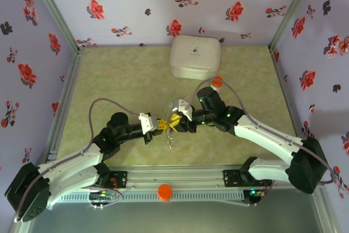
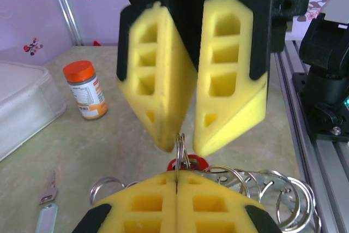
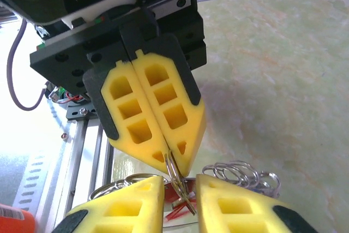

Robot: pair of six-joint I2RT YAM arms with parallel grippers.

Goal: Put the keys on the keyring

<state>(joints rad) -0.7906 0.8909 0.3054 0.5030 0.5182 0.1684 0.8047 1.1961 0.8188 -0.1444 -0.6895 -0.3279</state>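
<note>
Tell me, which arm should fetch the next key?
Probably the left. The left gripper is shut on the ring, so it is busy for now. The right gripper is closing its jaws around the ring and seems to be taking it over, which would free the left to go for the key.

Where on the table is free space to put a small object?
Free: the table between left wall and white box; also right of the orange-capped bottle. Crowded: the centre, where left end effector and right end effector meet.
</note>
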